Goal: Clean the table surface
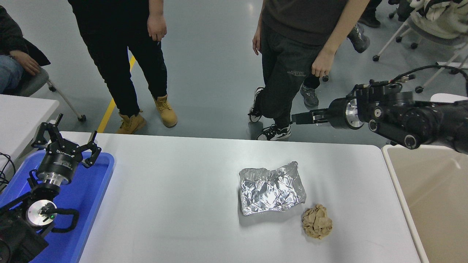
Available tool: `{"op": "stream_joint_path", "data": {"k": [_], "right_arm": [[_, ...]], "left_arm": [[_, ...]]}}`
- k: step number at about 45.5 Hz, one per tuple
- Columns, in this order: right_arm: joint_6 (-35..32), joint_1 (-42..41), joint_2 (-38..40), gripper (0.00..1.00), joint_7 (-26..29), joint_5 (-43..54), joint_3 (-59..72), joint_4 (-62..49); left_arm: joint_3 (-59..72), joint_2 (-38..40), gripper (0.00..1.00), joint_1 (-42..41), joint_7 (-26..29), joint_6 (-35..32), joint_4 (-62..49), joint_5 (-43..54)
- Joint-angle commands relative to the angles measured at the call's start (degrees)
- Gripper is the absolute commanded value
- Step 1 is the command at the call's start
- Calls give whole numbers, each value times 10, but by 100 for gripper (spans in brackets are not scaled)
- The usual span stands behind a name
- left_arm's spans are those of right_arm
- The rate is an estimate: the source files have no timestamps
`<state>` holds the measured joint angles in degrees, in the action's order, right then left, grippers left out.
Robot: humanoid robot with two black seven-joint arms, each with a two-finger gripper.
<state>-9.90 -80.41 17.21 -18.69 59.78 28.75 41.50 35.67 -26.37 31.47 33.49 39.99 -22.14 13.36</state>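
Observation:
The white table surface [175, 197] fills the middle of the view. A crumpled sheet of silver foil [272, 191] lies on it right of centre, and a crumpled brown paper ball [317, 226] rests just off the foil's lower right corner. My right gripper [303, 117] reaches in from the right edge, pointing left. It hangs beyond the table's far edge, well above and behind the foil, and is seen edge-on. At the lower left my left gripper [65, 140] is parked open over the blue tray [91, 190], holding nothing.
A beige bin [431, 204] stands against the table's right side. A smaller white table [22, 109] sits at the left edge. Two people stand at the far side, their feet close to the table's far edge, and a third sits at the upper left.

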Motion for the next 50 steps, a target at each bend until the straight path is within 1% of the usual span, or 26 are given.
{"op": "stream_joint_path", "data": {"k": [1,14,22,45,50], "right_arm": [[1,-5,-46,98,0,9,65,-1],[1,14,-48,98,0,35,95,14],[5,43,-49,98,0,45,104,12],[58,109,-49,97,1,46,107,-5],[71,119,-49,95,1,46,107,-5]], "left_arm": [[0,0,100,0,0,0,0,0],[0,0,100,0,0,0,0,0],[0,0,100,0,0,0,0,0],[-1,0,100,0,0,0,0,0],[0,0,100,0,0,0,0,0]]}}
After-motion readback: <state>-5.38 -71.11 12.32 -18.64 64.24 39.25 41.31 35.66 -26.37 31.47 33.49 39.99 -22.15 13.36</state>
